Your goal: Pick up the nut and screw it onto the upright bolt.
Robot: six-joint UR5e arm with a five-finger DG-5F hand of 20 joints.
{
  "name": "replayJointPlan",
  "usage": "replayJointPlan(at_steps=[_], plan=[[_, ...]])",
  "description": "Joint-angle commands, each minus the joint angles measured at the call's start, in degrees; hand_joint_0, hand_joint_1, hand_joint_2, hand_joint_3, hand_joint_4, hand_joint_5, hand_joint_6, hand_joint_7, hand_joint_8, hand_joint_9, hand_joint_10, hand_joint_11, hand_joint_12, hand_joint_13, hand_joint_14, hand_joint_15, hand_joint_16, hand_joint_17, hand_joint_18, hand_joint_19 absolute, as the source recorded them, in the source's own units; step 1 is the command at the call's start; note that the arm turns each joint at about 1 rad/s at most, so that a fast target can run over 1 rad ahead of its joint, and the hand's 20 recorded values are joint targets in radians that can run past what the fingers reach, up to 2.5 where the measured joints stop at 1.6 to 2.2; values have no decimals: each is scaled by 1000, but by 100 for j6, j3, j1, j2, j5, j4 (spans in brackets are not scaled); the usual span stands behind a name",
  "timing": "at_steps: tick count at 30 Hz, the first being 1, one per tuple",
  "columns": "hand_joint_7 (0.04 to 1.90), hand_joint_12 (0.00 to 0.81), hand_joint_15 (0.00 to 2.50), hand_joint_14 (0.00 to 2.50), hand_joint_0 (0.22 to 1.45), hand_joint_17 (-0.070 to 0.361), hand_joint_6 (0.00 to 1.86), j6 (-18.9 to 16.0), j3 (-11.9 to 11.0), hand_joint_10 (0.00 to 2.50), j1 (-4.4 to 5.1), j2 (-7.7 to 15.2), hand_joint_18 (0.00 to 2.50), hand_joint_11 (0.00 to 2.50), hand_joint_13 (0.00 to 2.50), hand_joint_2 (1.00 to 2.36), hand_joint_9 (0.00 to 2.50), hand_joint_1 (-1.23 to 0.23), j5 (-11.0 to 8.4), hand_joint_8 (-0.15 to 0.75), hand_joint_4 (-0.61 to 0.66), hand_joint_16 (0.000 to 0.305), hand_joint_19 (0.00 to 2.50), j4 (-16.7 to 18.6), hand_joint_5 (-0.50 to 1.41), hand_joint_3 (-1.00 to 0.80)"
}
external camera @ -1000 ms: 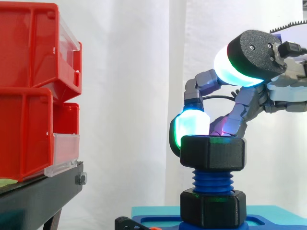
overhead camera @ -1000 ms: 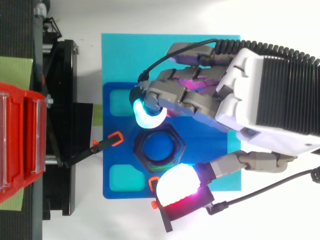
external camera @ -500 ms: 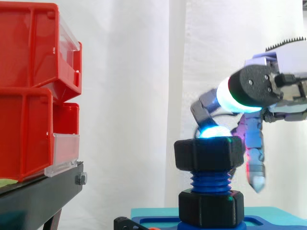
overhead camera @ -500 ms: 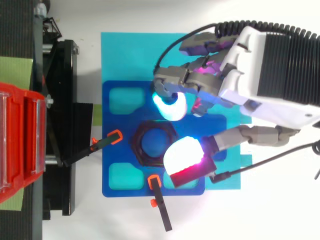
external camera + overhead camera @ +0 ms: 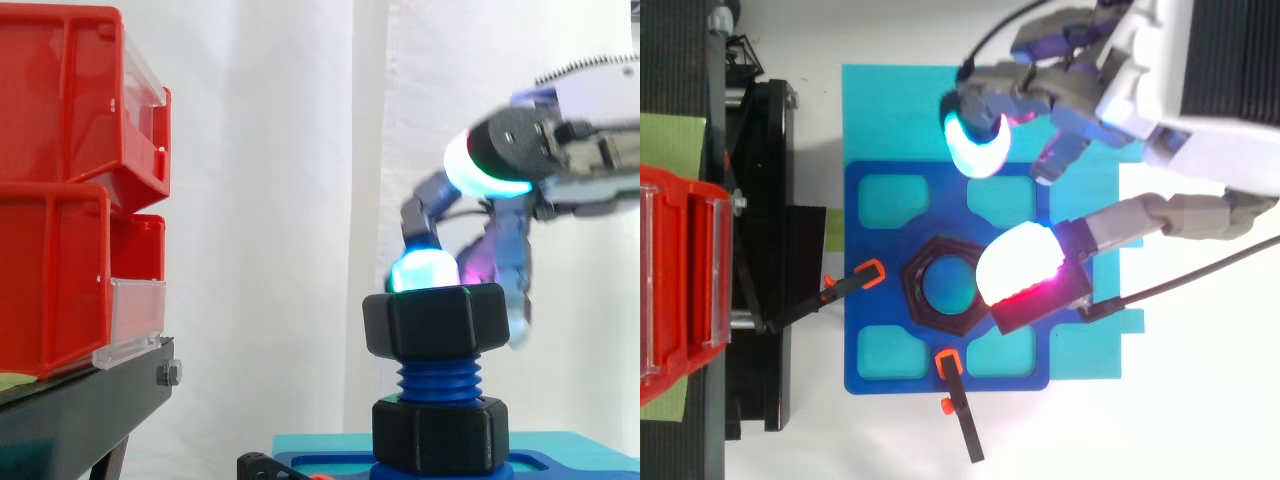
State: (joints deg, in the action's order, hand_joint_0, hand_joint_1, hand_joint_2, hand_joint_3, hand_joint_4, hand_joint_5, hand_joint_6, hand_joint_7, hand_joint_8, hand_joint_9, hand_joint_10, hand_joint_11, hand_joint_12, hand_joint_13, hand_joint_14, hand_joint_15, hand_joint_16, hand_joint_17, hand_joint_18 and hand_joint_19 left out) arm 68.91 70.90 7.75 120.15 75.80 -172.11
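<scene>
A white surface (image 5: 1200, 420) carries a cyan mat (image 5: 880, 110) directly beneath the hand (image 5: 1160, 110). A blue plate (image 5: 865, 250) lies on the mat, and a black stand (image 5: 770, 200) sits just beyond the fingertips.

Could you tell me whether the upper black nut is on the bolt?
On: the upper black hexagonal nut sits atop the upright blue threaded bolt.
</scene>
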Motion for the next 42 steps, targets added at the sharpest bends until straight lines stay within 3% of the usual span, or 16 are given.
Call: replayJointPlan(at_steps=[1, 4, 7, 10, 14, 18, 27, 30, 35, 42], plan=[[869, 316, 0, 0, 473, 92, 504, 34, -648, 1, -107, 0, 716, 16, 937, 1000, 1308, -205, 234, 309, 283, 41, 0, -648, -71, -500], [759, 324, 0, 0, 468, 101, 503, 105, -736, 0, -143, 0, 689, 0, 885, 1000, 1186, -196, 348, 295, 262, 45, 0, -639, -94, -500], [691, 330, 0, 0, 464, 108, 502, 175, -736, 0, -160, 0, 632, 0, 798, 1000, 1082, -192, 533, 287, 240, 48, 0, -402, -115, -500], [624, 341, 0, 0, 453, 110, 501, 289, -727, 0, -134, 44, 363, 0, 574, 1000, 838, -170, 761, 255, 201, 49, 0, 20, -142, -500], [549, 350, 0, 0, 440, 109, 500, 316, -683, 0, -99, 211, 0, 0, 236, 1000, 448, -158, 884, 208, 127, 48, 0, 319, -186, -500], [536, 359, 0, 0, 431, 115, 500, 272, -674, 0, -81, 395, 0, 0, 32, 1000, 236, -120, 919, 192, 99, 51, 0, 494, -204, -500], [543, 358, 0, 0, 430, 119, 500, 263, -666, 0, 24, 439, 0, 0, 0, 1000, 184, -76, 875, 184, 103, 53, 0, 319, -201, -500], [548, 358, 0, 0, 431, 119, 500, 210, -507, 0, 60, 439, 0, 0, 0, 1000, 201, -70, 884, 192, 118, 53, 0, 292, -193, -500], [560, 359, 0, 0, 432, 118, 501, 70, -332, 0, 86, 439, 0, 0, 21, 1000, 237, -65, 893, 200, 133, 52, 0, 354, -182, -500], [579, 360, 0, 0, 433, 118, 501, 8, -340, 0, 95, 431, 0, 0, 94, 1000, 311, -86, 902, 215, 153, 52, 0, 319, -170, -500]])
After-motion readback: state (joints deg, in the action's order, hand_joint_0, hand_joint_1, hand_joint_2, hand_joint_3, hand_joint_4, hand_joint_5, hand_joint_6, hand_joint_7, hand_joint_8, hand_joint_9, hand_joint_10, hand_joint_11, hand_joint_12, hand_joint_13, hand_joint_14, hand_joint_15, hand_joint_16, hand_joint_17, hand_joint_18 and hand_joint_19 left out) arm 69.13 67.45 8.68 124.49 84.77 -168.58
